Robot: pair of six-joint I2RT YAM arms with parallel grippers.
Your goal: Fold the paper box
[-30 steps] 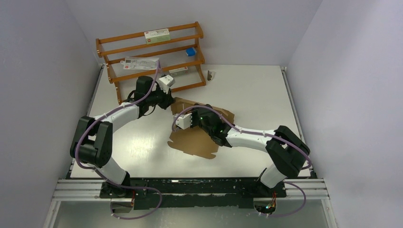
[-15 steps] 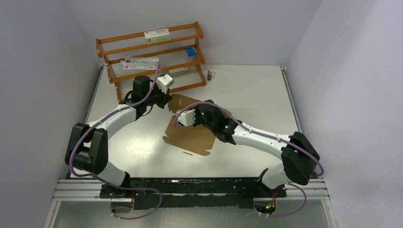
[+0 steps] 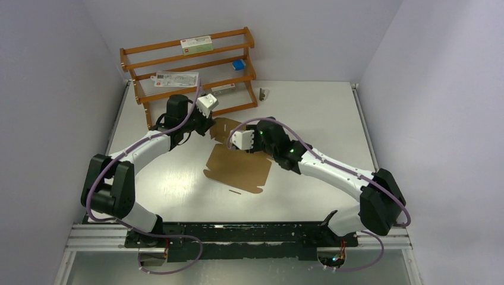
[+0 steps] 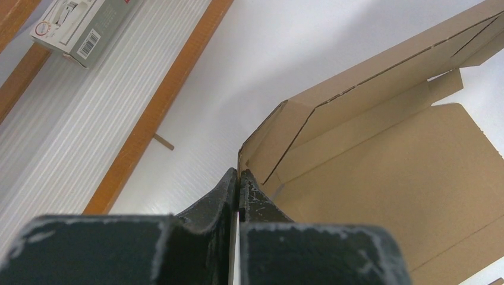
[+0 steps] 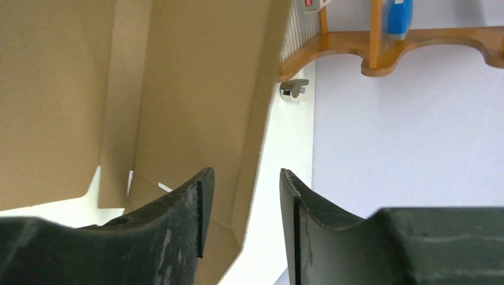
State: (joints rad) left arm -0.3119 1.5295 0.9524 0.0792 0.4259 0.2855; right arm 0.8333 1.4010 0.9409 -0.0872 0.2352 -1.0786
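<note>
I read the left gripper [image 4: 238, 176] as clamped on a raised corner flap of the paper box [image 4: 380, 178]. The right gripper [image 5: 242, 190] is spread, straddling a flap edge. The box is plain brown and mostly flat, just in front of the wooden rack [image 3: 196, 65].

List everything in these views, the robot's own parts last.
paper box: one, plain brown, lying open and mostly flat at the middle of the table
rack: one, orange-brown wood, at the table's far left
carton: one, white with a red label, on the top shelf
blue box: one, small, on the rack's right end
flat packet: one, white, on the middle shelf
small carton: one, white, on the bottom shelf
metal part: one, grey, on the table right of the rack
table: one, white
left gripper: black, shut on a corner flap of the paper box
right gripper: black, open, a flap edge between its fingers
</note>
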